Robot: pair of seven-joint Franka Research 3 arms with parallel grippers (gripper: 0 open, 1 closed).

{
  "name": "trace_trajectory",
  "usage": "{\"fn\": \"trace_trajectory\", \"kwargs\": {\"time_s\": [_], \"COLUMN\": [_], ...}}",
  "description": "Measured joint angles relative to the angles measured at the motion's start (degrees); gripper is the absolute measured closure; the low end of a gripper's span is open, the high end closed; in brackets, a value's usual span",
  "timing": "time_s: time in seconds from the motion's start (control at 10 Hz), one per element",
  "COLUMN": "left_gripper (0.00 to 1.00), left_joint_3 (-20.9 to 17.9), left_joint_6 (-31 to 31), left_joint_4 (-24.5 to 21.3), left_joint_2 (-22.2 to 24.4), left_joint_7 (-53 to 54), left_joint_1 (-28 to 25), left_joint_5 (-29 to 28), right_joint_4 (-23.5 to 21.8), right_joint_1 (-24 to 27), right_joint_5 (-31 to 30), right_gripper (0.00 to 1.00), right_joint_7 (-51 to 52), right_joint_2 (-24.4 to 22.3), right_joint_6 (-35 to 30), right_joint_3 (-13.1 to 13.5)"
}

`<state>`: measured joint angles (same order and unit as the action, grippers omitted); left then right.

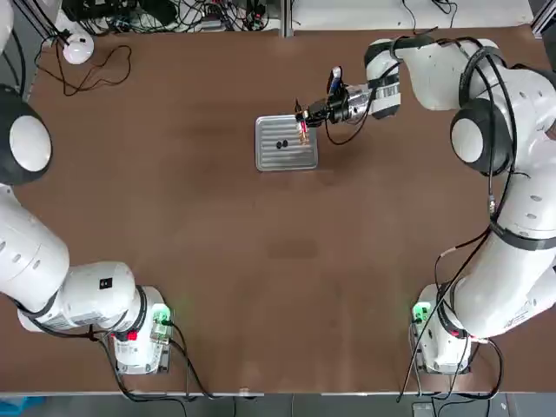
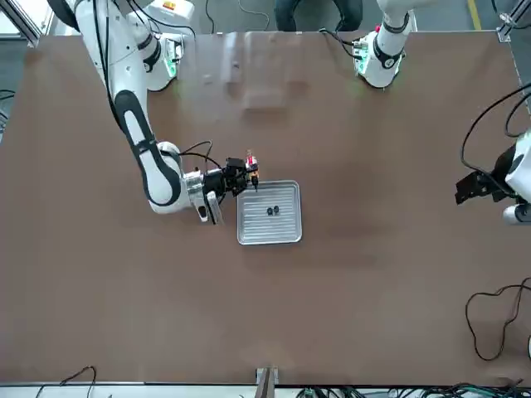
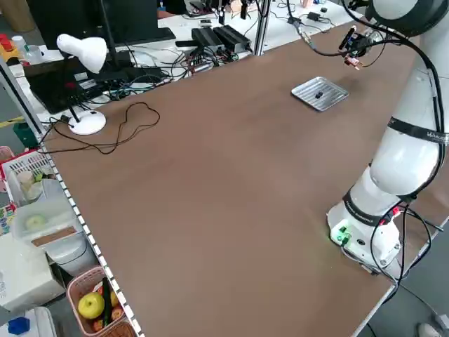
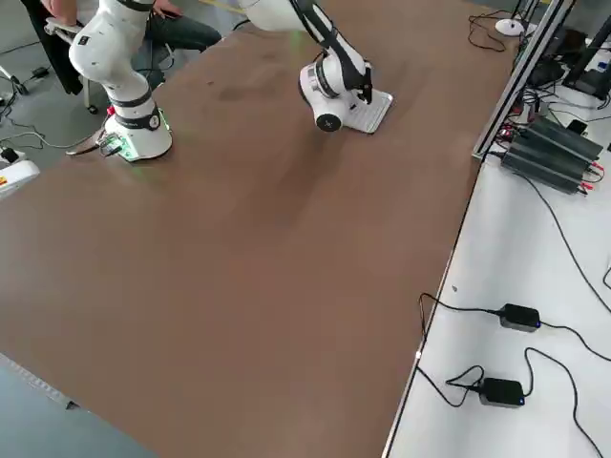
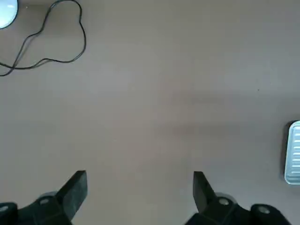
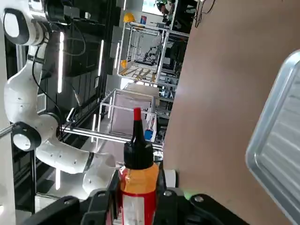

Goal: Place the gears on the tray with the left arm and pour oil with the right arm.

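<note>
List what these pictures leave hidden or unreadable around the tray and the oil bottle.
- Gears: too small for teeth, top and front views.
- Oil bottle: label hidden by right gripper fingers, wrist view.
- Tray: gears blocked by the right arm, right side view.
- Tray: cut by edge, left wrist view.

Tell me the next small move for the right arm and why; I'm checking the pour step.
Probably tip the oil bottle further, nozzle down over the tray. The right pincer is shut on the bottle at the tray's edge, both gears already lie on the tray, and the left pincer hangs open, away from it.
</note>
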<state>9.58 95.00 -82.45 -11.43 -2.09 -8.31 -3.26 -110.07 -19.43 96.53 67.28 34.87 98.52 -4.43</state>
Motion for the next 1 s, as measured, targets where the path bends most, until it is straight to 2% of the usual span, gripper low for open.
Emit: {"fn": "trace_trajectory", "kwargs": {"time_s": [0.5,1.0], "left_gripper": [0.0,0.0], "left_joint_3": [0.1,0.7], "left_joint_6": [-2.1,-2.1], "left_joint_4": [-1.9,-2.4], "left_joint_2": [5.6,5.9], "left_joint_7": [0.2,0.1], "left_joint_1": [-0.2,0.0], "left_joint_5": [0.0,0.1], "right_joint_4": [0.6,1.0], "right_joint_1": [-1.4,-1.8], "right_joint_5": [1.4,1.4], "right_gripper": [0.68,0.68], "right_joint_7": [-14.0,-28.4], "right_joint_2": [0.0,1.1], "right_joint_6": [0.9,3.5], "right_joint_3": [0.0,0.0]}}
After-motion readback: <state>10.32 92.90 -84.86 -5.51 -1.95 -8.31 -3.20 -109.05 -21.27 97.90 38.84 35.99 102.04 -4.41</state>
